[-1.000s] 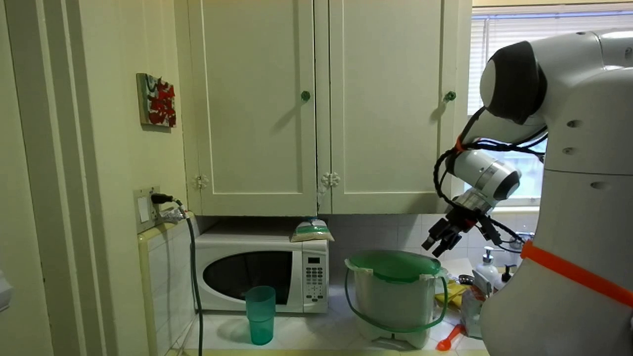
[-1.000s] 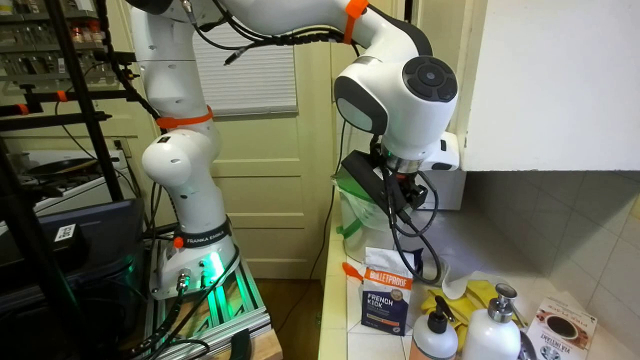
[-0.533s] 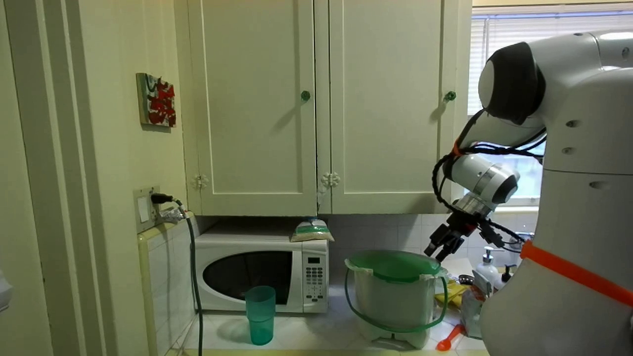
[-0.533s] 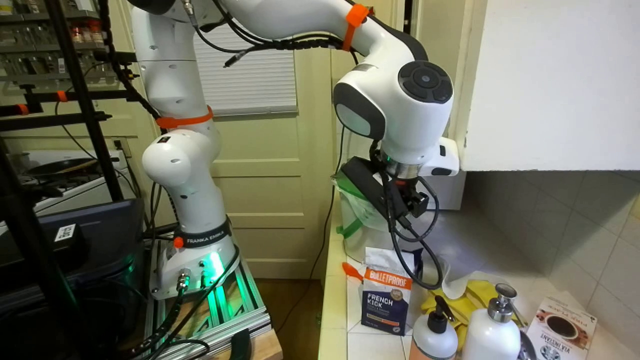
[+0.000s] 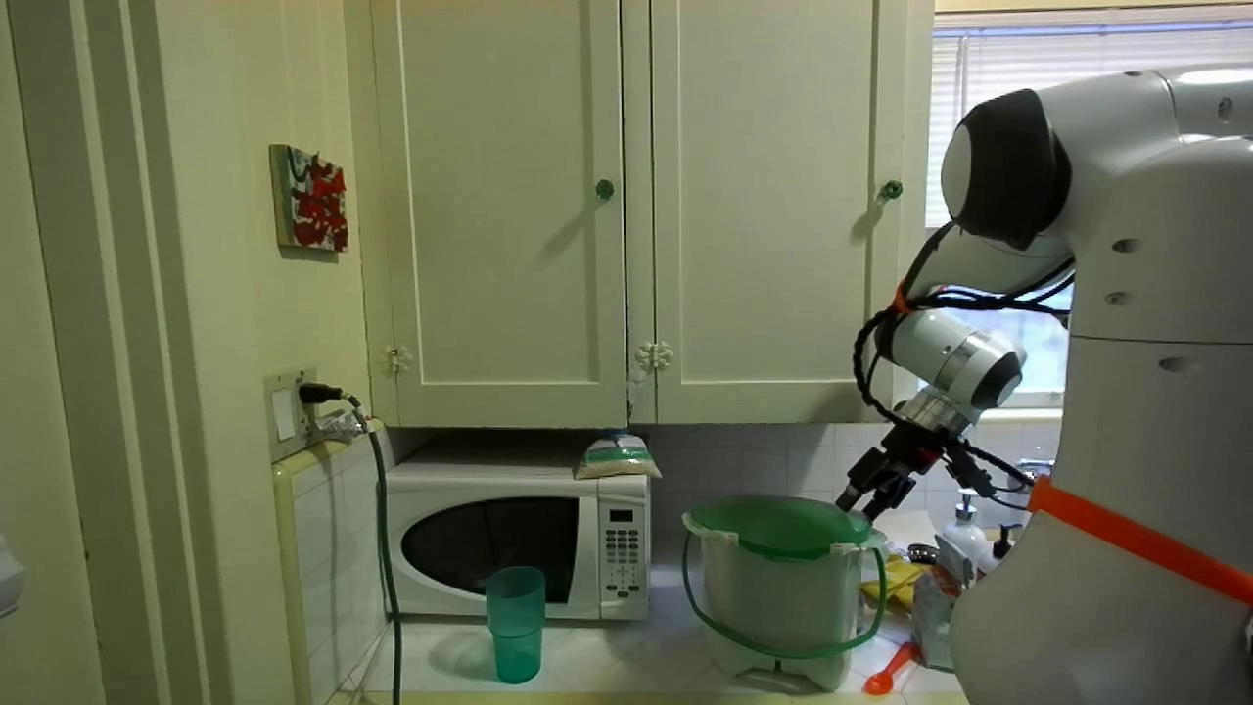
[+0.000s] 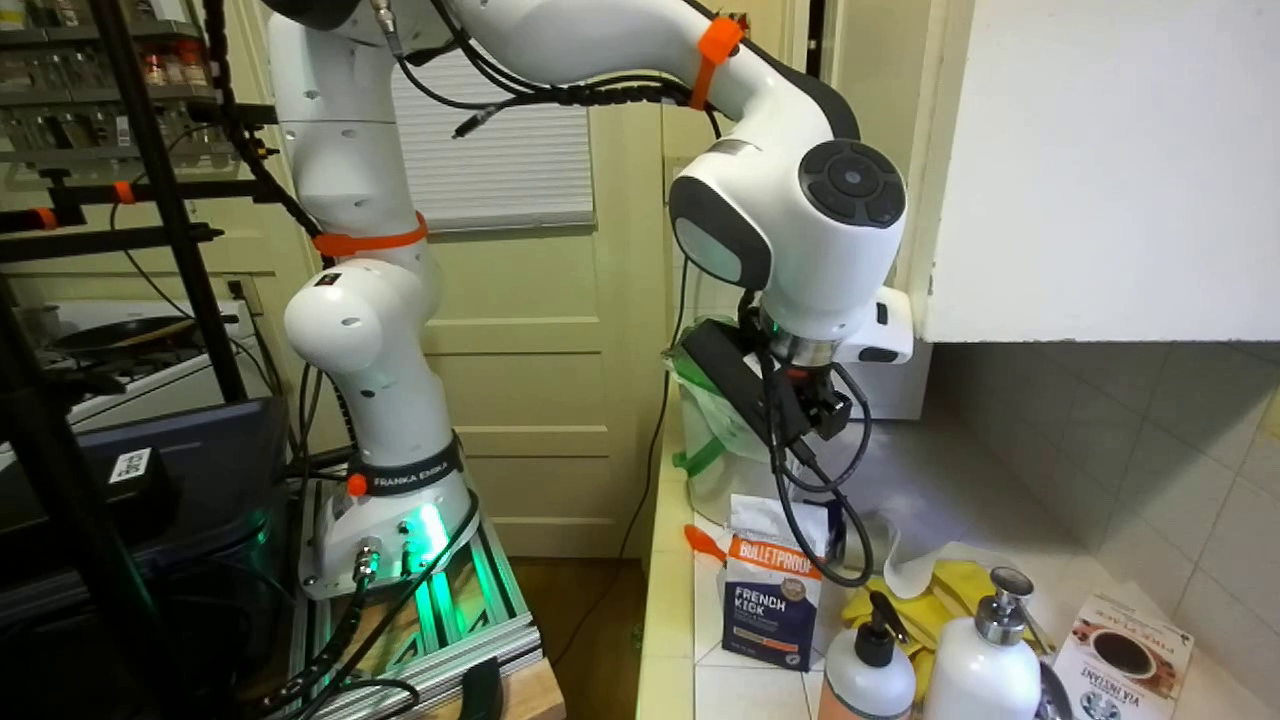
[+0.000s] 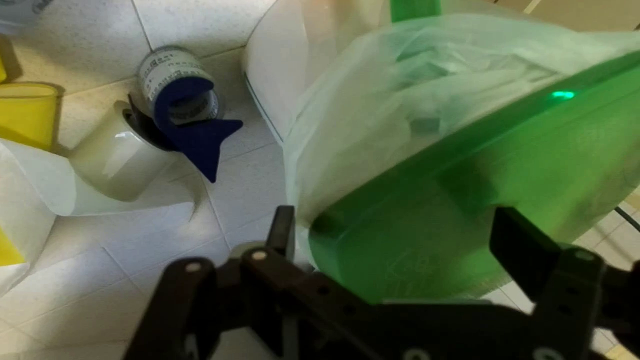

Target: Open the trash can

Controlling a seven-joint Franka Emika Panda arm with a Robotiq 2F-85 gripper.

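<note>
— Where does the hand (image 5: 858,507) hang?

— At the top of the bin (image 5: 783,599), tilted downward by the edge of the green lid (image 5: 783,524) farther from the microwave (image 5: 460,540). Whether it touches the lid cannot be told.

— And its fingers (image 7: 522,245), how do they stand?

— Well apart. In the wrist view the lid fills much of the gap between them.

— What of the bin itself?

— It stands upright on the tabletop (image 5: 607,666), near the microwave, with the lid lying over its top. A green handle (image 5: 798,654) droops across its front. Under the lid's edge a pale, thin liner (image 7: 357,132) shows, draped over the bin's wall in loose folds.

— And what is around it?

— An orange spoon (image 5: 879,681) lies just beside its foot, and a pouch (image 6: 772,600) lettered "French Kick" stands near. In the wrist view, tape (image 7: 164,71) with a blue holder (image 7: 200,142) rests near the bin's wall. Two pump bottles (image 6: 983,672) stand farther along, beside a crumpled yellow thing (image 6: 965,590).

— And over by the microwave?

— A teal cup (image 5: 516,632) stands upright before it, well apart from the bin. On top sits a packet (image 5: 619,460) with a green band, below the cupboard (image 5: 509,215).
</note>
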